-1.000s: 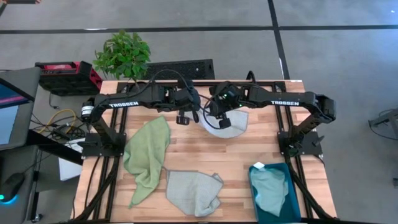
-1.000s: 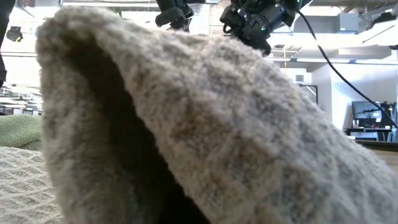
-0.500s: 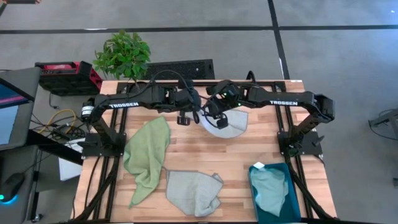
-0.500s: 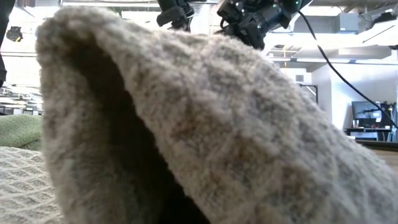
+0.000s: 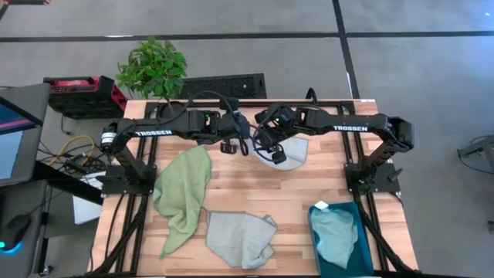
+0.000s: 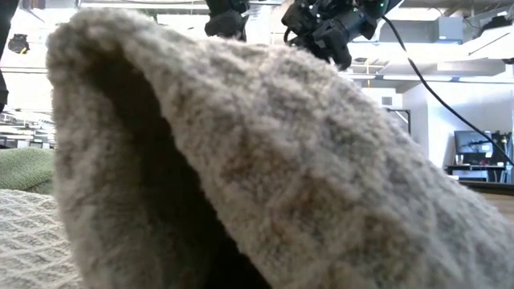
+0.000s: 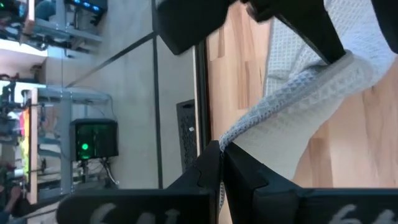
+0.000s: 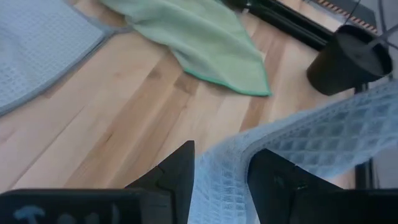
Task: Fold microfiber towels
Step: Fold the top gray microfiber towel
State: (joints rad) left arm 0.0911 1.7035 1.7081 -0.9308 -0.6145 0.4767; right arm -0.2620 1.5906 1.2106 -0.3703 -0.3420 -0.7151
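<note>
A pale grey-blue towel (image 5: 292,151) lies at the table's far middle, its near-left part raised between my two grippers. My left gripper (image 5: 229,146) is shut on it and my right gripper (image 5: 273,152) is part open around it, a short way apart. A light green towel (image 5: 185,189) lies spread at the left. A second grey-blue towel (image 5: 241,238) lies bunched at the near edge and fills the low view (image 6: 241,160). Another towel (image 5: 336,235) lies in the teal bin (image 5: 364,232). My left gripper pinches the towel's edge (image 7: 231,138) between its two fingers. From there the cloth runs as a narrow, gathered band to my right gripper, clear of the wood. My right gripper, part open, has a gathered part of the same towel (image 8: 221,171) between its two fingers (image 8: 177,171). The cloth runs on toward my left gripper (image 8: 345,59), above the table.
A potted plant (image 5: 153,68) and a black grille (image 5: 224,85) stand beyond the far edge. The teal bin sits at the near right corner. Bare wood shows at the table's middle (image 5: 255,193) and right (image 5: 324,174).
My right gripper has shifted a little toward the table's near edge, with the towel still between its fingers. The other towels have not moved.
</note>
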